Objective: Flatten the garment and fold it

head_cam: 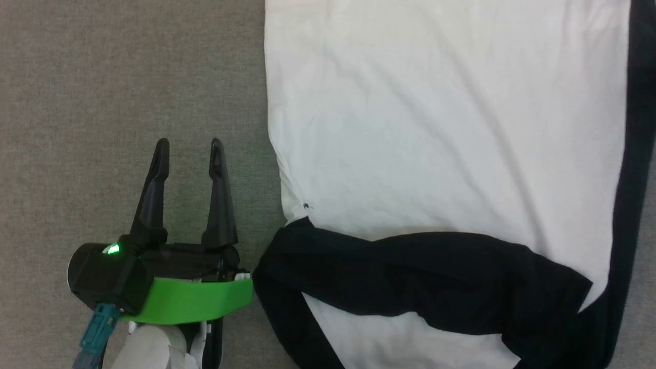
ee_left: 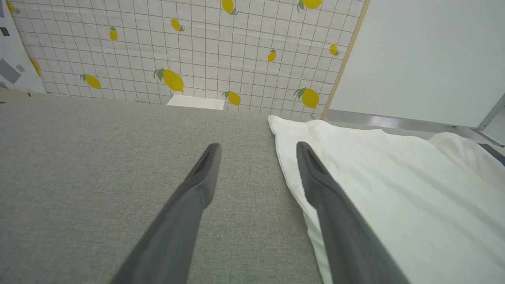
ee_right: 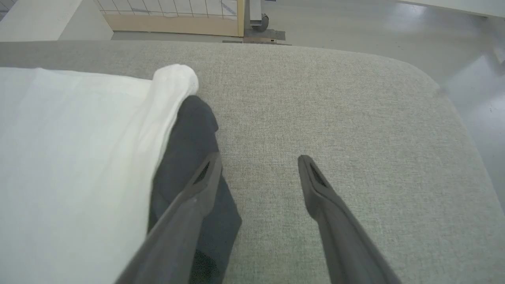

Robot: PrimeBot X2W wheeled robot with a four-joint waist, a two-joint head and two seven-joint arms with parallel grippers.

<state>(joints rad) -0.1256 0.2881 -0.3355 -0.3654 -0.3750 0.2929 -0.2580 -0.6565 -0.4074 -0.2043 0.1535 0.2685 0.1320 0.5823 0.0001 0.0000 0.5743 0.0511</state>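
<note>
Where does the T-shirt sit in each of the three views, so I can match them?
Head view: the T-shirt covers the centre and right, a black sleeve across its lower part.
Left wrist view: T-shirt fills the lower right.
Right wrist view: T-shirt at left, a black strip along its edge.
Shared landmark: the grey fabric surface under it.

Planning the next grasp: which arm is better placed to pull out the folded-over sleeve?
Left, likely: the open left tool is beside one end of the sleeve; the right tool is at the opposite edge of the shirt.
</note>
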